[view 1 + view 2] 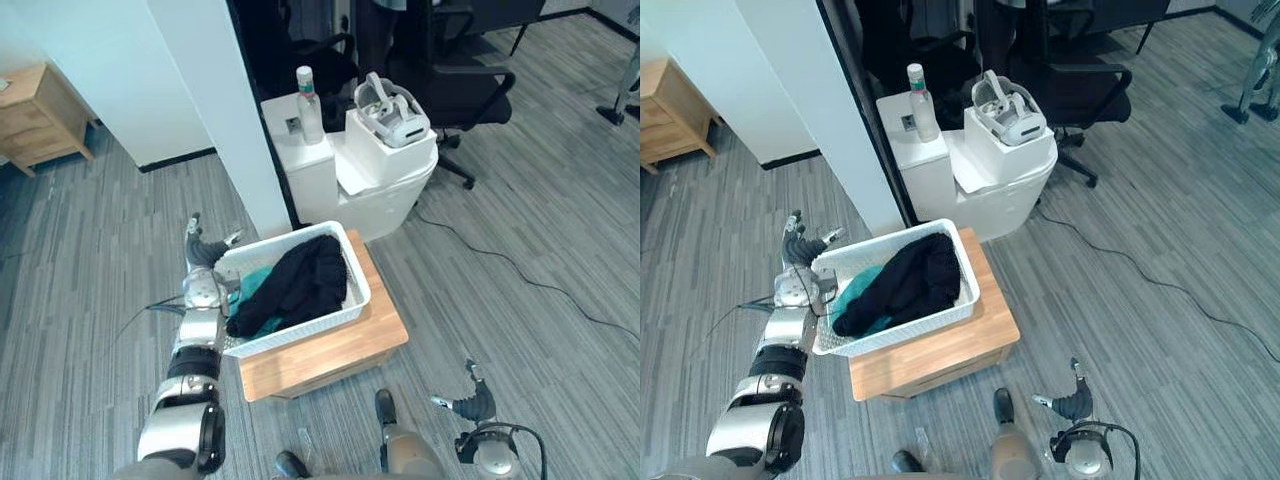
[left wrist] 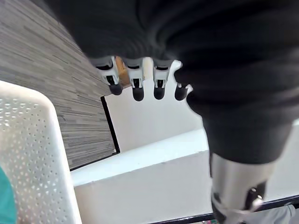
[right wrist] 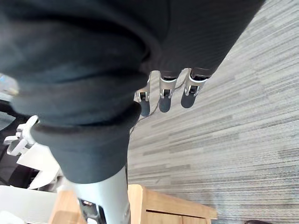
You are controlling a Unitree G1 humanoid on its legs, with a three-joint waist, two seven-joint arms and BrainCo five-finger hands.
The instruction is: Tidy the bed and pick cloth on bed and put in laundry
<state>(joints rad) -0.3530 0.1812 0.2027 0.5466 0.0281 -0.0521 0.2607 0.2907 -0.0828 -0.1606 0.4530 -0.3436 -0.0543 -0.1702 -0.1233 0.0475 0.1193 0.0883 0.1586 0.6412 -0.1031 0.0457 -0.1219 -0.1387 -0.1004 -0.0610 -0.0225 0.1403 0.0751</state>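
Note:
A white perforated laundry basket (image 1: 352, 300) stands on a low wooden stand (image 1: 340, 350). Inside it lie a black cloth (image 1: 300, 280) and a teal cloth (image 1: 255, 290) partly under it. My left hand (image 1: 205, 262) is just outside the basket's left end, fingers straight and spread, holding nothing; its wrist view shows the fingers (image 2: 135, 86) extended past the basket's wall (image 2: 32, 154). My right hand (image 1: 470, 400) hangs low over the floor to the right of the stand, fingers (image 3: 163, 95) relaxed and empty.
A white pillar (image 1: 215, 110) rises right behind the basket. Behind it stands a white unit (image 1: 340, 165) carrying a bottle (image 1: 308, 105) and a headset (image 1: 395, 112). A black office chair (image 1: 450, 80) is at the back right, a wooden cabinet (image 1: 40, 115) at the far left.

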